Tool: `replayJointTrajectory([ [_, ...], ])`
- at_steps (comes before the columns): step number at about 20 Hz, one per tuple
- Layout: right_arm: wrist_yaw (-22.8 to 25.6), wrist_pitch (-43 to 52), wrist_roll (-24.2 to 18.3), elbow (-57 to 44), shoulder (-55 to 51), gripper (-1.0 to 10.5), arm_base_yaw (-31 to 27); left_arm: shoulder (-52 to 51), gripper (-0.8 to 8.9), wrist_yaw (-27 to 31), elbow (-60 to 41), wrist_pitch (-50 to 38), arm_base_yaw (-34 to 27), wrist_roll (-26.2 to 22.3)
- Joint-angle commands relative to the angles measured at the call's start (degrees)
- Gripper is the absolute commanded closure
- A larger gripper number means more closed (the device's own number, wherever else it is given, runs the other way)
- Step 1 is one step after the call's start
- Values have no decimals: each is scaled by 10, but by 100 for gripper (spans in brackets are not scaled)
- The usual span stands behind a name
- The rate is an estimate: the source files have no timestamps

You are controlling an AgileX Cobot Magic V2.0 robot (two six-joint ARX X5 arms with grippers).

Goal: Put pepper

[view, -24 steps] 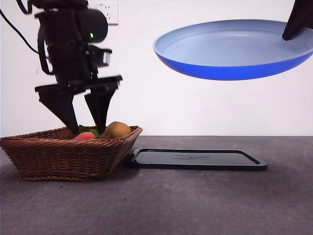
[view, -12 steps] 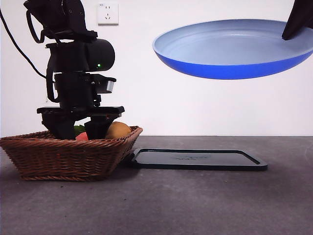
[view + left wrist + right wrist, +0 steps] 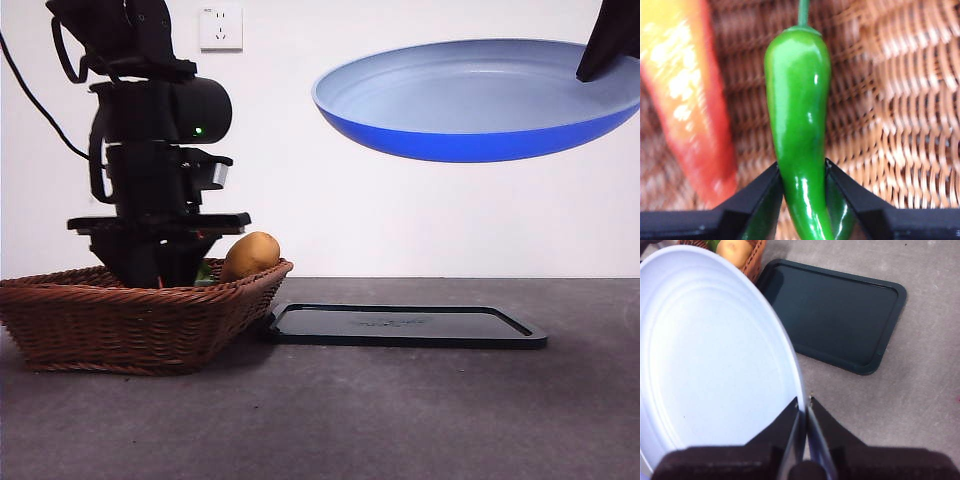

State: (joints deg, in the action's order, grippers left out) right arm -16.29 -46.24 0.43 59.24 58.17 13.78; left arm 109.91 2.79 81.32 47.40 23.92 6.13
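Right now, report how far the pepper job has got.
Done: the right gripper holds the blue plate up by its rim, above the dark tray. In hand: the left gripper is down in the basket, jaws closed on the green pepper. Left: lifting the pepper out and placing it, probably on the plate.

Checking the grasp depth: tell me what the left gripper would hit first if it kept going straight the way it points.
Likely the woven basket floor. The left gripper already has the pepper between its jaws.
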Motion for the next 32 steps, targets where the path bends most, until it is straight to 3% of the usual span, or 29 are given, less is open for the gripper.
replayJointTrajectory([
  [1, -2, 8, 2, 14, 2, 941, 1, -14, 706, -2, 10, 16, -1, 1],
  [8, -2, 13, 14, 14, 16, 941, 1, -139, 718, -20, 10, 27, 0, 1],
  [11, -2, 23, 32, 14, 52, 941, 1, -207, 718, -65, 10, 35, 1, -6],
  [14, -5, 46, 57, 14, 111, 941, 2, -270, 718, -182, 10, 24, 3, -6],
  [18, -75, 107, 116, 14, 186, 941, 3, -294, 718, -339, 10, -22, 31, -5],
  [20, -108, 128, 137, 14, 206, 941, 6, -281, 718, -337, 10, -39, 58, -8],
  [25, -108, 140, 152, 14, 210, 941, 14, -199, 718, -289, 10, -75, 110, -16],
  [32, -108, 139, 152, 14, 210, 941, 14, -106, 710, -285, 10, -122, 137, -16],
])
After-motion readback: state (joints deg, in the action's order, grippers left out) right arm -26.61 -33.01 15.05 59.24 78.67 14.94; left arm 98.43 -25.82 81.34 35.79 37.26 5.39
